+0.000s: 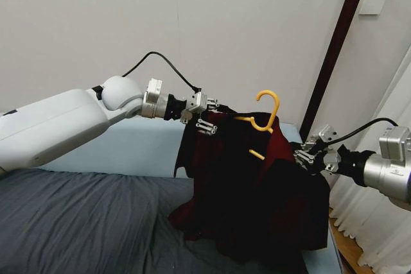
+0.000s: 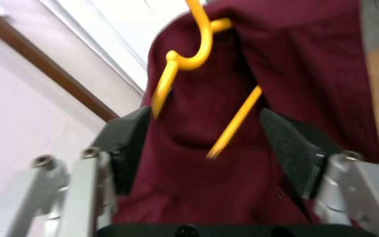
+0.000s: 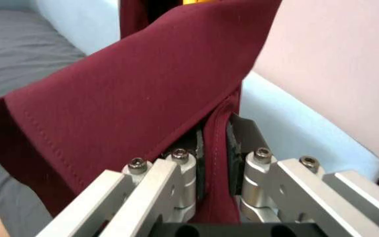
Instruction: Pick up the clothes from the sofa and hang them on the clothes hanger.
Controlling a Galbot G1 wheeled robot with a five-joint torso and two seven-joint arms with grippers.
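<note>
- Dark-red woven cloth garment (image 1: 257, 203) hangs centre-right of the frame, mostly lifted off the grey fabric sofa (image 1: 77, 222); its lower edge seems to rest there.
- Curved yellow plastic hanger (image 1: 266, 117) sits in the neck, with its hook poking out above.
- Left gripper (image 1: 207, 119), centre: jaws fairly wide, bunched cloth between them.
- Right gripper (image 1: 307, 157), right side: jaws narrow, pinching a stitched hem.
- Judged: pick-up done, hanging up left.

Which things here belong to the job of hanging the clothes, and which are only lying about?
Belong to the job:
- dark red garment
- yellow hanger, partly inside the garment
- left gripper, open at one shoulder of the garment
- right gripper, closed on its other edge
- sofa

Only lying about:
- dark wooden post
- white curtain
</note>
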